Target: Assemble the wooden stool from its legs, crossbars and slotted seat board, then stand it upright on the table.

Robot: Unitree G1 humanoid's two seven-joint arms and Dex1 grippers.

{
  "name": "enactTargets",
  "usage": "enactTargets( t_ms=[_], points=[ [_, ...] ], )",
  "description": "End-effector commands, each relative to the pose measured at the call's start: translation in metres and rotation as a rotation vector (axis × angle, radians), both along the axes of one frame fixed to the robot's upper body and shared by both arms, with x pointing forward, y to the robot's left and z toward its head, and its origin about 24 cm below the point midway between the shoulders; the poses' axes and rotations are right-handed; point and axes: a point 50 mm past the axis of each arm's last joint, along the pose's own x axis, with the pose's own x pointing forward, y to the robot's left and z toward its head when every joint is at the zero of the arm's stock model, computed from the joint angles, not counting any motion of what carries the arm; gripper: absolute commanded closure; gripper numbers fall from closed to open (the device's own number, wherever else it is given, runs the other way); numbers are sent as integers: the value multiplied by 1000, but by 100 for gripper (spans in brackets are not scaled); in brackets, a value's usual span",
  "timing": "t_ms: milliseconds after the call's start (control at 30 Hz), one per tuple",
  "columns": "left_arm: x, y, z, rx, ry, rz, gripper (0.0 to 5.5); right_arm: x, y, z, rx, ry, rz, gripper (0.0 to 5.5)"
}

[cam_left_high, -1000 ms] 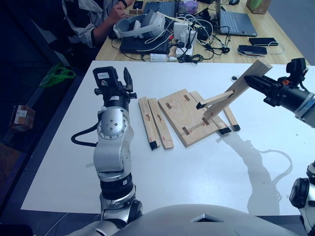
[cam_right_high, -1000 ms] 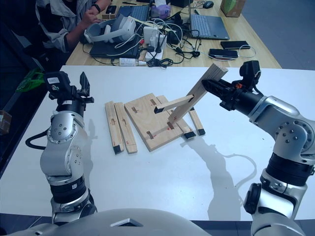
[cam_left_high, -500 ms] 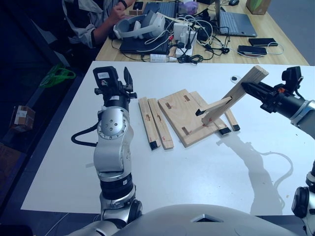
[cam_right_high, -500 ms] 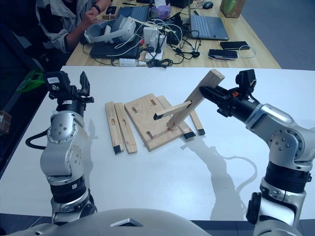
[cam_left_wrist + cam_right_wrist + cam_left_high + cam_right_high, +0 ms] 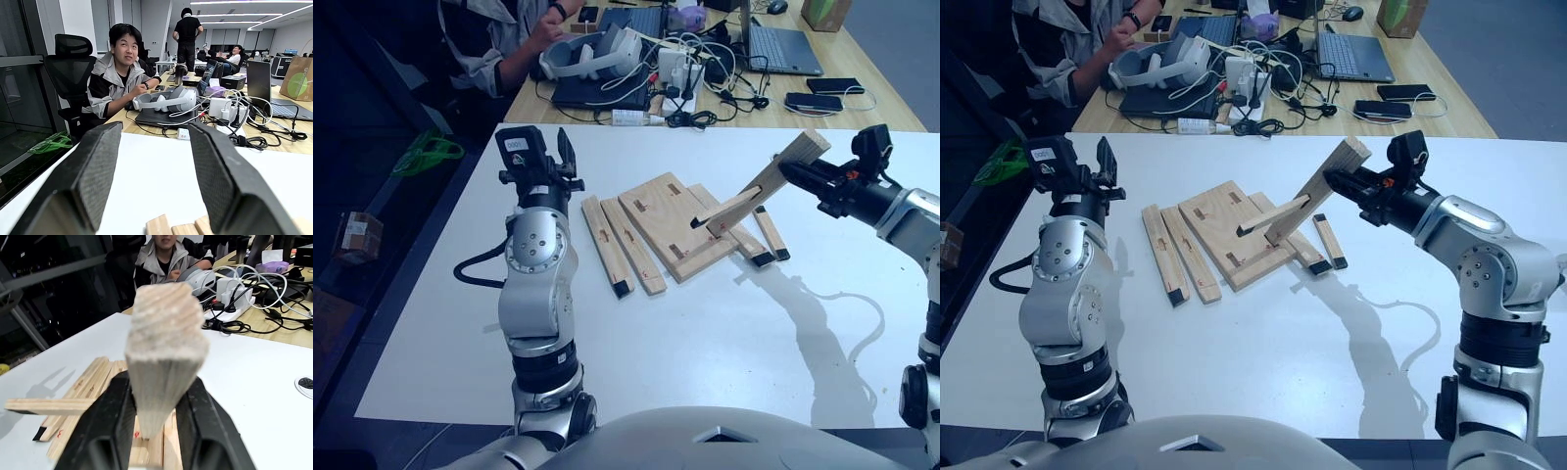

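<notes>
The left gripper [image 5: 563, 157] is raised at the left of the white table [image 5: 705, 333], its fingers apart and empty. Two pale, black-tipped wooden legs [image 5: 622, 257] lie beside the flat slotted wooden seat board [image 5: 668, 220]. The right gripper [image 5: 795, 174] clamps a tilted wooden leg [image 5: 769, 181] that carries a crossbar [image 5: 724, 209] and has its lower end over the board.

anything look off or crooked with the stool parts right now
Yes: the leg in the right end effector leans steeply instead of standing upright, its lower end at the seat board, and the crossbar joined to it juts sideways with its free end in the air. Nothing looks broken.
</notes>
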Motion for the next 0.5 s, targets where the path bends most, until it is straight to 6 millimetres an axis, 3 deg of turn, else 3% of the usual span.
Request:
enactTargets(
  t_ms=[33,267,500],
  points=[
    [2,-2,0,3,1,3,304,-3,-2,-14,-94,129,39,452],
    [6,-2,1,-2,-12,9,304,0,-9,6,-59,131,72,452],
    [5,-7,-4,-25,-15,25,304,19,-9,32,-182,203,146,452]
  ],
)
